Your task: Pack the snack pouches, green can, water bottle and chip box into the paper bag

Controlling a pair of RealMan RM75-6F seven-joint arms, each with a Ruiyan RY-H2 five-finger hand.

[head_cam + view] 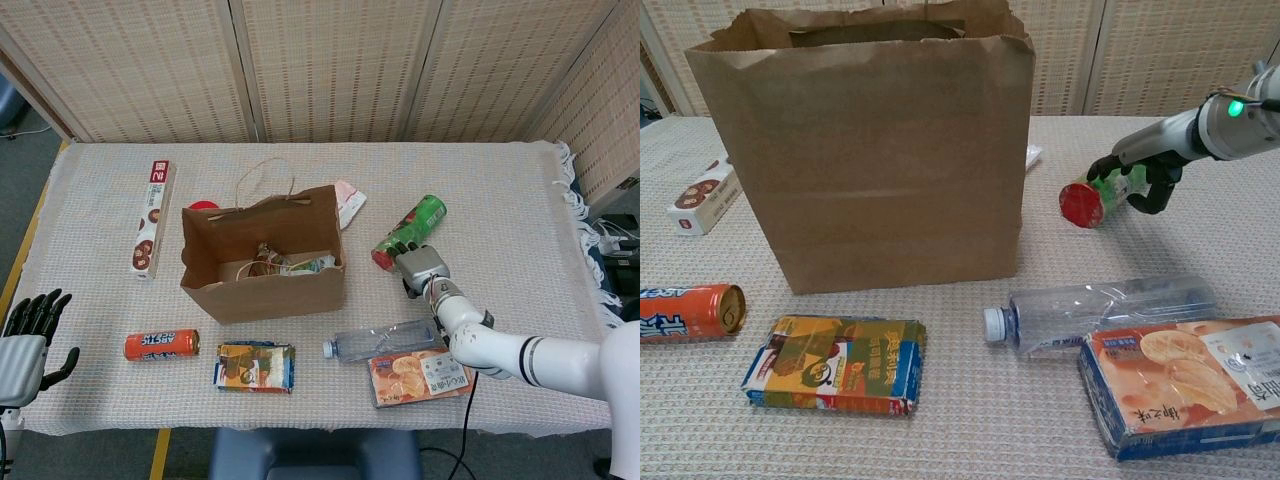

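Note:
The brown paper bag [262, 285] [870, 150] stands open mid-table with several items inside. My right hand [422, 266] [1148, 172] grips the green can [412, 230] [1096, 198] to the right of the bag, its red lid facing the front. The clear water bottle [385, 340] [1110, 308] lies in front of that hand. An orange chip box [418, 375] [1185, 385] lies beside the bottle. A colourful snack pouch [255, 367] [835, 363] lies flat in front of the bag. My left hand [25, 340] hangs open off the table's front left corner.
An orange can [161, 345] [685, 310] lies on its side at the front left. A long biscuit box [153, 217] [705, 195] lies left of the bag. A white pouch [347, 200] sits behind the bag's right corner. A red object [203, 206] peeks out behind the bag.

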